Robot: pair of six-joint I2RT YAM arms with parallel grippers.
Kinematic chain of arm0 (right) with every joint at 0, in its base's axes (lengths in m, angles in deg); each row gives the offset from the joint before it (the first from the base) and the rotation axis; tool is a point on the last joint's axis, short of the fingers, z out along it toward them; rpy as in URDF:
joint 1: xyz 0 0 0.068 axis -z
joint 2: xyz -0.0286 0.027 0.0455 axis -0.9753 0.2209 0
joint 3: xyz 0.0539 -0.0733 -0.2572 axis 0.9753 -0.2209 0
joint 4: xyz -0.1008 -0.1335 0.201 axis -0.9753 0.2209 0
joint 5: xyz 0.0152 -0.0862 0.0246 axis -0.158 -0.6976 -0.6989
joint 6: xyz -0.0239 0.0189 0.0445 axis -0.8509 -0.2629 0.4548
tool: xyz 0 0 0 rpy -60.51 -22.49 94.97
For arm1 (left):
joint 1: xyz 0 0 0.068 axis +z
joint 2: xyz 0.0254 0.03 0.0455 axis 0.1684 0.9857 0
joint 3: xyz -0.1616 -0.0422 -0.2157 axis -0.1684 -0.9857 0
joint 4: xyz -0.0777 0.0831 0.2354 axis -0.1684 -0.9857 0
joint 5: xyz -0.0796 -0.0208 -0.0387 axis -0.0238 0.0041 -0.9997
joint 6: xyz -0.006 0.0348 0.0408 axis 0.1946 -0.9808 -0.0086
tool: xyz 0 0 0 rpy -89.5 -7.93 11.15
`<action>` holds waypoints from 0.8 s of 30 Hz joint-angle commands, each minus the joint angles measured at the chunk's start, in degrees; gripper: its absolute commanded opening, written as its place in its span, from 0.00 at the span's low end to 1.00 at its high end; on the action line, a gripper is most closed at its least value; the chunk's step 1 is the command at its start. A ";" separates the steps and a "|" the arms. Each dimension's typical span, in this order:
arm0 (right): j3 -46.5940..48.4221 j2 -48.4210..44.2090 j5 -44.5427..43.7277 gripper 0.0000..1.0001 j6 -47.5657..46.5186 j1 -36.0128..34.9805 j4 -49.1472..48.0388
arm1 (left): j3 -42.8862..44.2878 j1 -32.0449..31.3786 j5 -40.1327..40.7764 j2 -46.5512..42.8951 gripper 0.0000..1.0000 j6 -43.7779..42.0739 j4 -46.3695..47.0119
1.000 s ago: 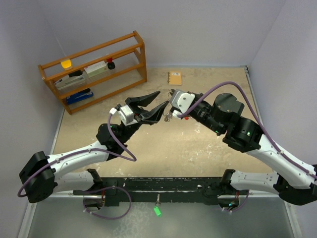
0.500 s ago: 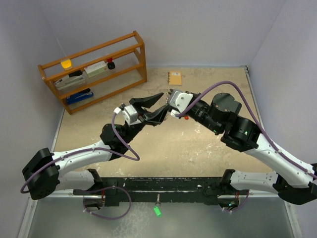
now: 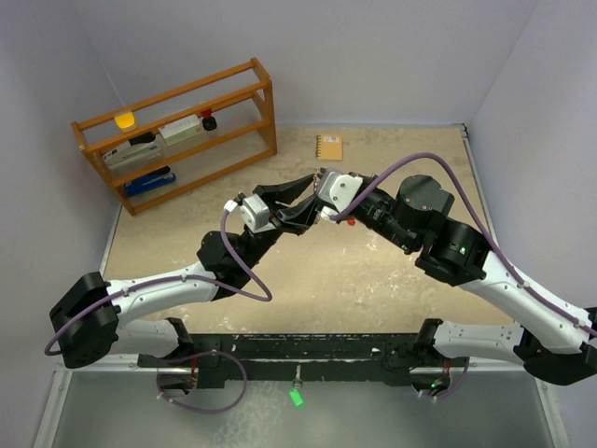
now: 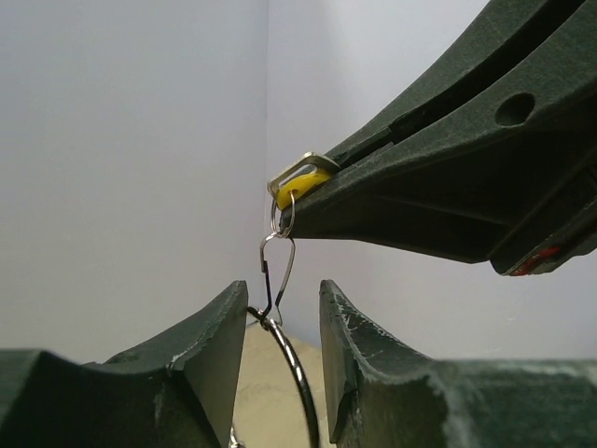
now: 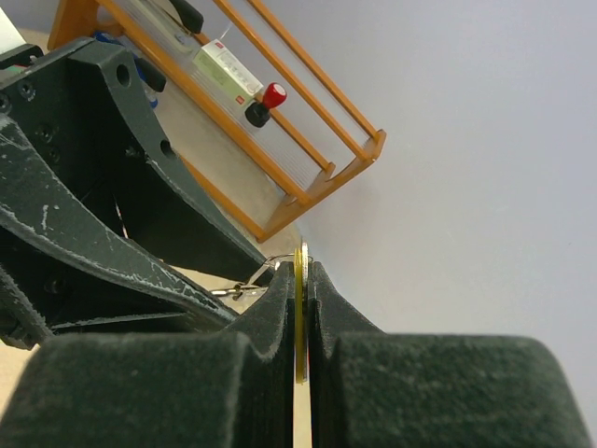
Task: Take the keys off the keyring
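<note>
My right gripper (image 5: 300,271) is shut on a key with a pale yellow head (image 5: 299,317), held edge-on above the table. In the left wrist view that yellow key (image 4: 300,185) sticks out of the dark right fingers (image 4: 448,168). A small split ring and a thin wire clip (image 4: 280,266) hang from it and carry the keyring (image 4: 297,373). My left gripper (image 4: 283,299) stands open around the top of the keyring, whose wire lies close against the left finger. Both grippers meet in mid-air in the top view, left gripper (image 3: 311,199) and right gripper (image 3: 324,213). The other keys are hidden.
An orange wooden rack (image 3: 177,131) with small items stands at the back left. It also shows behind the left fingers (image 5: 93,233) in the right wrist view. A small orange notebook (image 3: 328,147) lies near the back wall. Grey walls close in the table.
The left arm has reached further right towards the right gripper, and its jaws have narrowed around the keyring. The right gripper has shifted slightly left at first, still clamped on the yellow key.
</note>
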 commanded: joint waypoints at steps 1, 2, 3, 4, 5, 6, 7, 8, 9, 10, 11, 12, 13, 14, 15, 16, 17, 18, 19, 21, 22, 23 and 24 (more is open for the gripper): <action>0.09 -0.26 -1.07 0.00 0.32 0.17 -4.78 | 2.72 -0.79 2.36 0.45 0.33 -1.75 2.73; 0.09 -0.19 -1.00 0.00 0.32 0.16 -4.78 | 2.92 -0.83 2.68 0.64 0.33 -2.00 2.67; 0.10 -0.09 -0.91 0.00 0.35 0.16 -4.78 | 3.19 -0.88 2.84 0.73 0.33 -2.15 2.63; 0.05 -0.04 -0.90 0.00 0.37 0.16 -4.81 | 3.37 -0.92 3.06 0.90 0.33 -2.36 2.58; 0.04 -0.08 -0.94 0.00 0.39 0.16 -4.81 | 3.58 -0.99 3.30 1.00 0.33 -2.57 2.53; 0.09 -0.08 -0.86 0.00 0.38 0.16 -4.79 | 3.74 -1.08 3.47 1.18 0.33 -2.68 2.54; 0.10 -0.07 -0.86 0.00 0.35 0.16 -4.78 | 3.80 -1.15 3.64 1.19 0.33 -2.89 2.57; 0.01 -0.15 -0.89 0.00 0.37 0.21 -4.85 | 3.79 -1.18 3.81 1.20 0.33 -3.20 2.73; -0.08 -0.22 -0.90 0.00 0.34 0.15 -4.87 | 3.72 -1.27 3.97 1.22 0.33 -3.32 2.90; -0.15 -0.30 -0.82 0.00 0.39 0.16 -4.87 | 3.66 -1.32 4.10 1.27 0.33 -3.40 3.08; -0.25 -0.30 -0.81 0.00 0.40 0.16 -4.92 | 3.63 -1.41 4.28 1.25 0.33 -3.58 3.35; -0.30 -0.32 -0.81 0.00 0.32 0.16 -4.95 | 3.63 -1.52 4.53 1.22 0.32 -3.70 3.55; -0.38 -0.35 -0.85 0.00 0.39 0.16 -4.96 | 3.56 -1.58 4.89 1.24 0.32 -3.69 3.77; -0.35 -0.35 -0.94 0.00 0.38 0.16 -5.05 | 3.47 -1.63 5.00 1.21 0.32 -3.74 3.95; -0.43 -0.41 -0.90 0.00 0.36 0.16 -5.05 | 3.31 -1.70 5.15 1.24 0.31 -3.86 4.18; -0.44 -0.41 -0.90 0.00 0.38 0.16 -5.05 | 3.18 -1.75 5.29 1.18 0.31 -3.91 4.39; -0.52 -0.39 -0.90 0.00 0.40 0.12 -5.09 | 3.05 -1.80 5.35 1.12 0.31 -4.00 4.62; -0.56 -0.43 -0.90 0.00 0.39 0.16 -5.05 | 2.90 -1.88 5.44 1.15 0.31 -4.07 4.86; -0.52 -0.31 -0.90 0.00 0.35 0.16 -5.05 | 2.85 -1.96 5.75 1.13 0.30 -4.13 5.02; -0.52 -0.34 -0.90 0.00 0.41 0.16 -5.11 | 2.91 -2.04 5.97 1.07 0.24 -4.37 4.81; -0.52 -0.35 -0.90 0.00 0.48 0.16 -5.18 | 2.80 -2.07 6.08 0.95 0.21 -4.40 4.52; -0.53 -0.41 -0.96 0.00 0.46 0.16 -5.22 | 2.65 -2.09 6.15 0.86 0.19 -4.38 4.30; -0.59 -0.48 -1.03 0.00 0.39 0.16 -5.31 | 2.43 -2.14 6.15 0.78 0.17 -4.39 4.19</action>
